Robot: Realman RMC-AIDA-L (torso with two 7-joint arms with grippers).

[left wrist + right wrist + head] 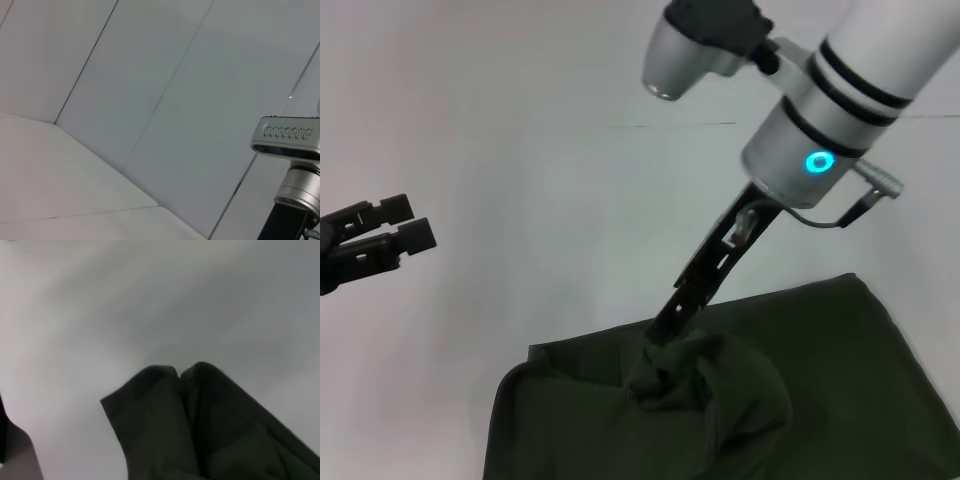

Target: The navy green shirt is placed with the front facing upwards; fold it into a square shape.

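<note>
1. A dark olive-green cotton shirt (820, 390) is spread over the near right part of a pale white table (520, 150).
2. A bunched fold of the shirt is pinched and raised by the right claw (665, 335).
3. The left claw (405, 235) is held over bare table at the left, its fingers wide apart, with nothing gripped.

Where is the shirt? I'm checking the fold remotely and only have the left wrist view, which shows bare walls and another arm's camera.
Observer: The navy green shirt lies low in the head view, on the white table.
Operator: Is anything gripping it?
Observer: Yes, the right hand pinches a bunched peak of cloth, lifted off the table.
Operator: And my left hand?
Observer: The left hand hangs at the far left, apart from the shirt, holding nothing.
</note>
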